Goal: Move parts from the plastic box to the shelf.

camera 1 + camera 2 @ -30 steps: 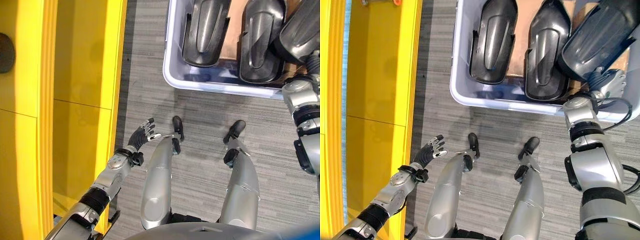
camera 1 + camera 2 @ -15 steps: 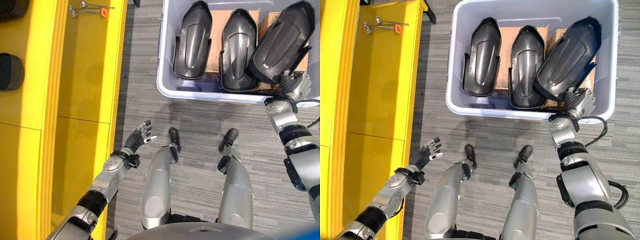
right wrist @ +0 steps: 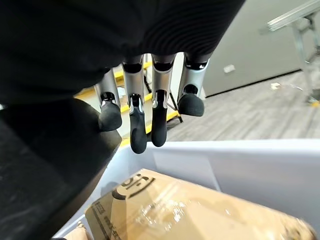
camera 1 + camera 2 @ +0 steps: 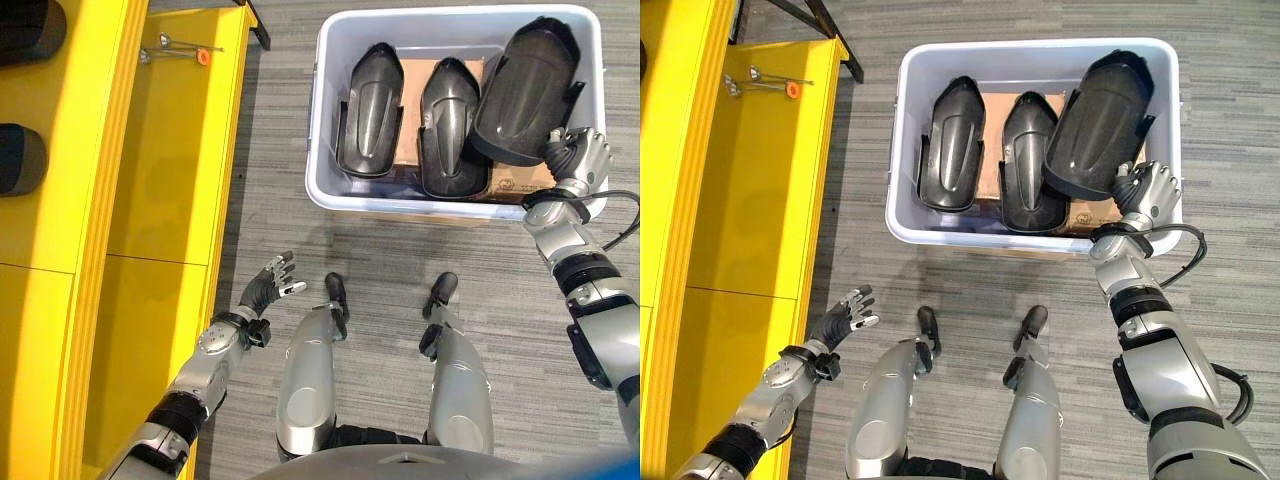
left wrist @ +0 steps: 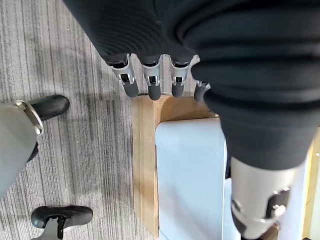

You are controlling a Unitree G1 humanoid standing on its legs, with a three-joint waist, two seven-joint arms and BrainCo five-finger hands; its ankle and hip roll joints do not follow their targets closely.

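A: In the left eye view, we are looking down at the plastic box [image 4: 330, 190] on the floor, far and to the right, with two black parts [image 4: 371, 112] lying side by side in it on cardboard. A third, the raised part [image 4: 525, 92], is tilting up at the box's right end, and our right robot hand [image 4: 578, 157] is sitting right against its near edge.

B: Agreed. The risk we are seeing is a slip. The part is large and we appear to be gripping only its edge, so it could swing, catch the box wall or drop back onto the others.

A: In the right eye view, our left robot hand [image 4: 843, 316] is hanging over the floor beside the yellow shelf [image 4: 760, 200], fingers spread, holding nothing. Compared with a second ago, the camera is showing the whole box where it showed only the near half, and the raised part is still held up at the box's right end.

B: In the left wrist view, the fingers [image 5: 152, 82] are pointing out straight over the floor, gripping nothing.

A: In the right wrist view, the fingers [image 3: 136, 127] are curling down beside the dark part [image 3: 45, 165], which is pressing against the hand, with a cardboard carton [image 3: 190, 210] beneath. We are judging it as a hold on the part.

B: Another worry: the shelf is well apart to the left, so carrying that far on one hand could loosen the grip.
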